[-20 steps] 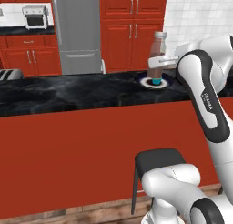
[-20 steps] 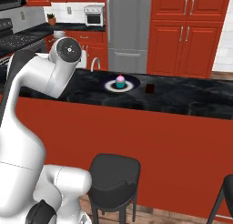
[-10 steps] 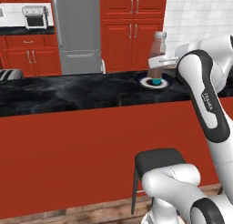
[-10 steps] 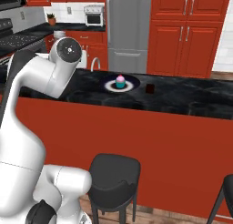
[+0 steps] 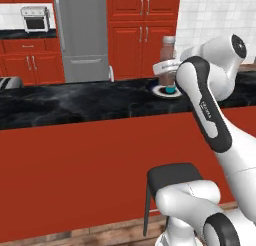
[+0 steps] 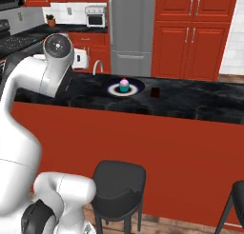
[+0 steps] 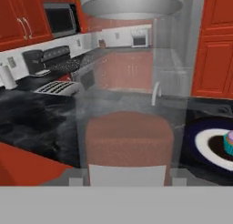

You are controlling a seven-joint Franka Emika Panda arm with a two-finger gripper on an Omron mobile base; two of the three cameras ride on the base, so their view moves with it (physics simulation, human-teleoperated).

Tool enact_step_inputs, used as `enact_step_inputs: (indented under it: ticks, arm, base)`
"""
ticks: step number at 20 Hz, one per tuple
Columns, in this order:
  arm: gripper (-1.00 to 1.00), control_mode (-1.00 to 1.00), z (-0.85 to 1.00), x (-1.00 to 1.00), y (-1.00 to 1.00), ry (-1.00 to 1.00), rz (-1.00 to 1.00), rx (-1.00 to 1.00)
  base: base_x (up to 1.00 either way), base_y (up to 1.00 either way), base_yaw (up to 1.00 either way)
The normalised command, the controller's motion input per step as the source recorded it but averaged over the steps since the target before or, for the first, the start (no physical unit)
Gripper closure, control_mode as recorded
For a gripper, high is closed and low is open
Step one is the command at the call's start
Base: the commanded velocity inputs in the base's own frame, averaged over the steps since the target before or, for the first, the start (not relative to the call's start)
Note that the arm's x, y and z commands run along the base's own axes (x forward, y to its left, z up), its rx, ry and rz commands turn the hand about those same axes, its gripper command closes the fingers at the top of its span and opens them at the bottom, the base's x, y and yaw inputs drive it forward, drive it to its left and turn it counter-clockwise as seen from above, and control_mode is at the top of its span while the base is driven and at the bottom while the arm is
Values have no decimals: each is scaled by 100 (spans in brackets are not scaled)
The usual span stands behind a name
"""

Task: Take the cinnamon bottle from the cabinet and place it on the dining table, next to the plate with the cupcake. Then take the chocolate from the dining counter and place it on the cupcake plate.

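You've got the cinnamon bottle (image 7: 129,109) upright in the gripper (image 5: 167,69), fingers closed round its lower body; in the hand view it sits dead centre, clear w/ reddish-brown fill low down and grey cap at top. From the left base view the bottle (image 5: 168,55) hangs just over the dining table (image 5: 75,102), right by the plate (image 6: 125,89); can't tell if its base touches the marble. Plate holds the cupcake (image 6: 124,84), teal wrapper, pink top. The chocolate (image 6: 155,92), small dark square, lies on the marble just right of the plate. Open marble runs left of the bottle and far right past the chocolate.
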Motion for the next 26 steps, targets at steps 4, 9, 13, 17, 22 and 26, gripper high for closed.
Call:
enact_step_inputs:
  ticks: [4, 9, 13, 17, 22, 26]
  arm:
    - [100, -100, -17, 57, 34, 3, -43, -25]
    - [100, -100, -20, 55, 23, 1, -41, -19]
    - [100, -100, -34, 32, 30, -3, -50, -3]
    - [100, -100, -31, 16, 19, -12, -57, 0]
    - [100, -100, -9, 7, 4, -14, -37, 7]
    - [100, -100, -10, 2, 3, -12, -11, 7]
  base:
    - [0, 0, 0]
    - [0, 0, 0]
    - [0, 0, 0]
    - [0, 0, 0]
    - [0, 0, 0]
    - [0, 0, 0]
